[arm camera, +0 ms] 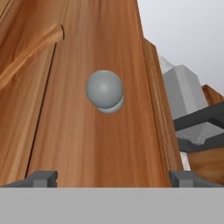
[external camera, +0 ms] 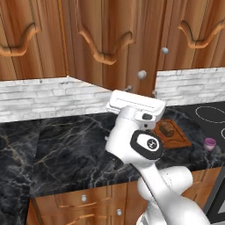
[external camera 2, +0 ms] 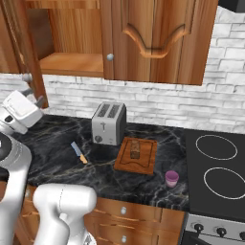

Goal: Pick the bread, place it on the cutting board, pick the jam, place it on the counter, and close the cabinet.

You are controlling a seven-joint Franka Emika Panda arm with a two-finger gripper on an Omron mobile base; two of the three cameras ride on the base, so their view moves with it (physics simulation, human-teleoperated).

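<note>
Facing a warm-brown cabinet [arm camera: 87,144] door, round silver knob [arm camera: 104,89].

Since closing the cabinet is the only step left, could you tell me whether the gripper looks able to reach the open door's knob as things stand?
Probably yes. The gripper has its jaws open and faces the open cabinet door closely, with the round silver knob just ahead between the fingertips and nothing in the way.

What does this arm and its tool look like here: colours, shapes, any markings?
The arm is glossy white with rounded, bulbous links and dark joint bands; one joint cap is a white disc with a small dark centre, ringed in black. The hand is a boxy white block. The tool ends in two small, dark grey, squared fingertips. No cables show.
</note>
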